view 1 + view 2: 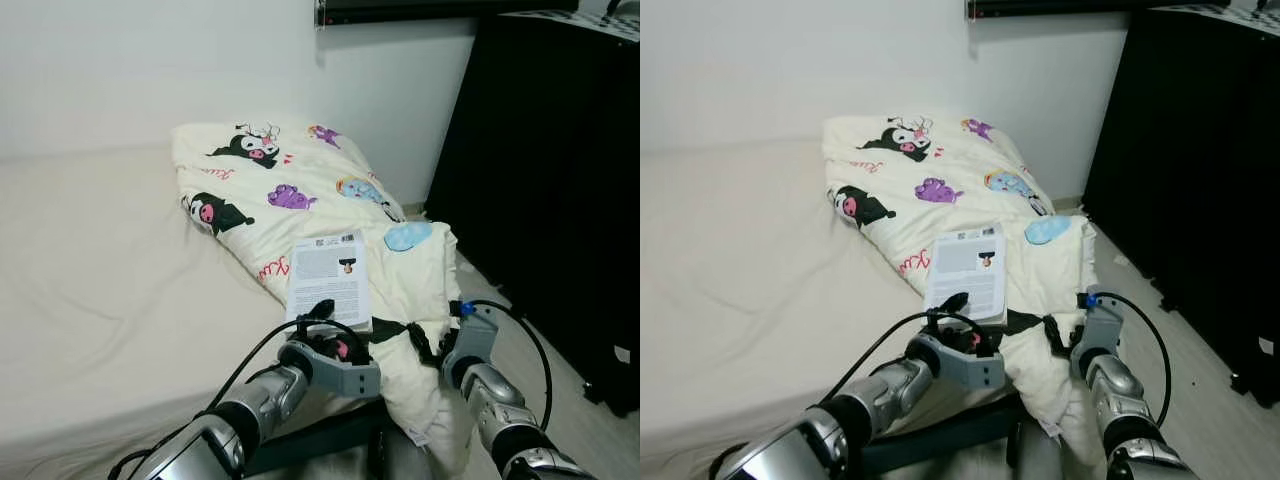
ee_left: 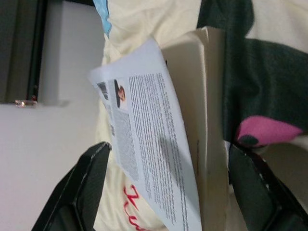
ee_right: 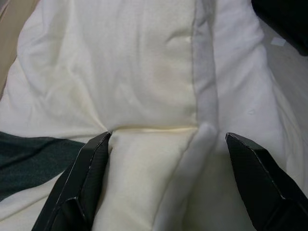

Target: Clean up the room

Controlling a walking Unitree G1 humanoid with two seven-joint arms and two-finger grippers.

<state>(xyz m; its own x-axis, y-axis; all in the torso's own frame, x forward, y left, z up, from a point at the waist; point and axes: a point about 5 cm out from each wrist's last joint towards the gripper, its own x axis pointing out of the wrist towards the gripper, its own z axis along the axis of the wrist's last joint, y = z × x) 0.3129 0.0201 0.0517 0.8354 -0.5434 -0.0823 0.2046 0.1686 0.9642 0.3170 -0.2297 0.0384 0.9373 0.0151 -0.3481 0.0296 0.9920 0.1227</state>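
A bedroom in a home. Across the left and centre of the frame, a bed [image 1: 90, 290] under a cream sheet, pushed against a plain white wall [image 1: 150, 60]. Heaped toward the middle, a cream cartoon-print duvet [image 1: 290, 185], with a book [image 1: 330, 280] on top. At right, a tall black wardrobe [image 1: 550, 180] and a strip of pale wood floor [image 1: 560, 385].

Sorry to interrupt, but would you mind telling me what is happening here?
The robot stands at the bed, both arms reaching over a cartoon-print quilt. Its left tool, open, is at a book lying on the quilt, the fingers either side of it. The right tool, also open, presses into the quilt's edge.
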